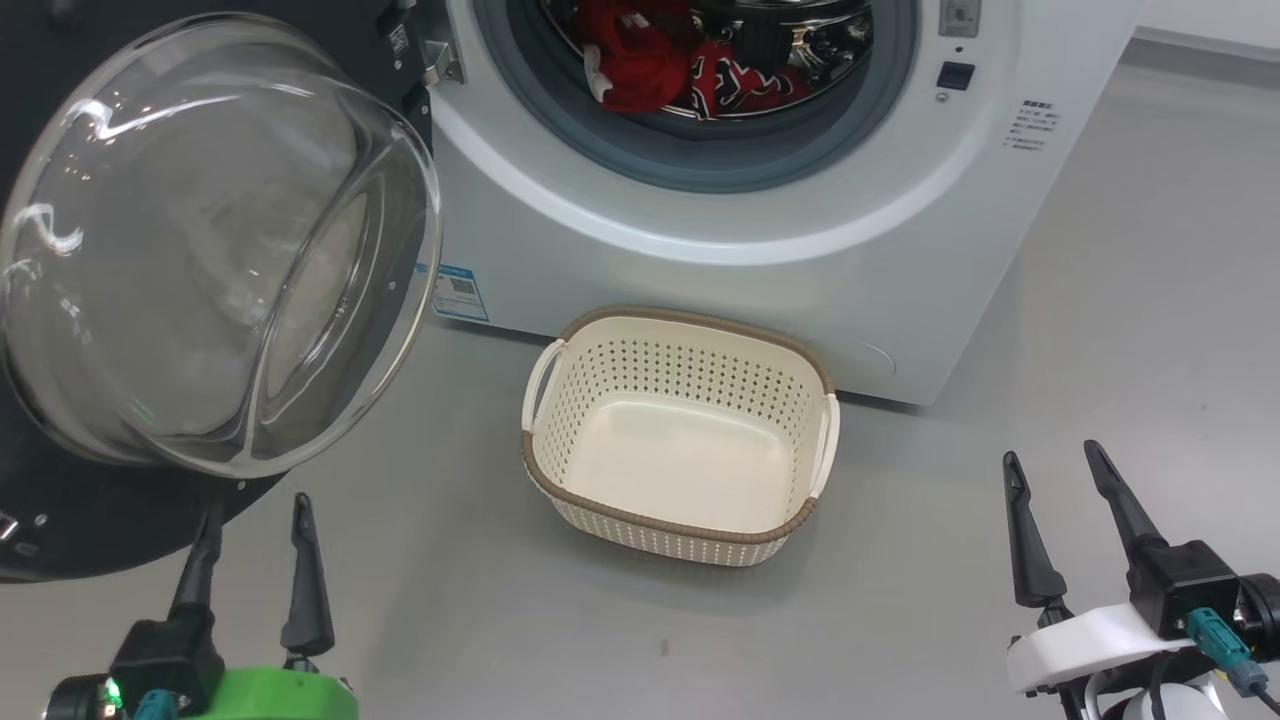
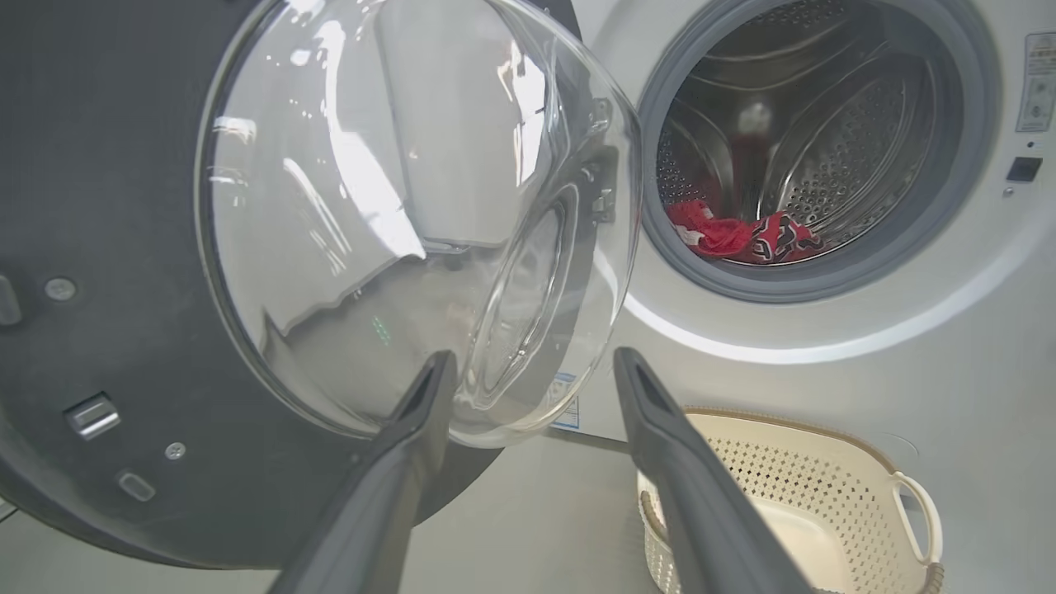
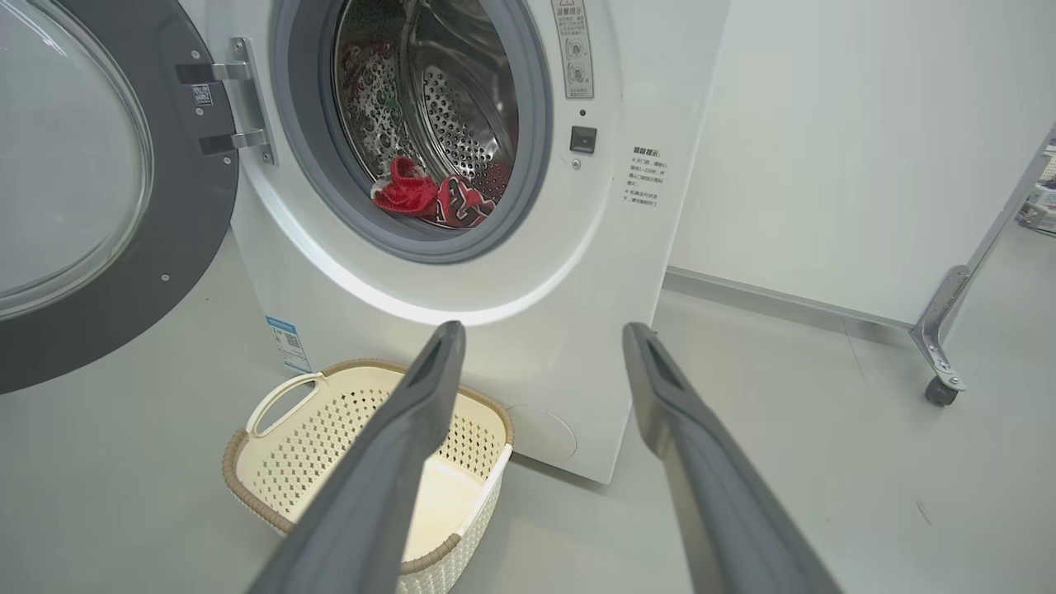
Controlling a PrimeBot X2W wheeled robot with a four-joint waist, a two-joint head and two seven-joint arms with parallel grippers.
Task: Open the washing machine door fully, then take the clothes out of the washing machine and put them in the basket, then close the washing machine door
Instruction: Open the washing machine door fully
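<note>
The white washing machine stands with its black door swung wide to the left, the clear glass bowl bulging toward me. Red clothes with white trim lie low in the steel drum, also in the left wrist view and the right wrist view. The cream basket sits on the floor before the machine with nothing in it. My left gripper is open just below the door's lower edge, holding nothing. My right gripper is open at the lower right, apart from everything.
Grey floor spreads around the machine and basket. In the right wrist view a white wall panel stands right of the machine, with a metal leg on a caster at the far right.
</note>
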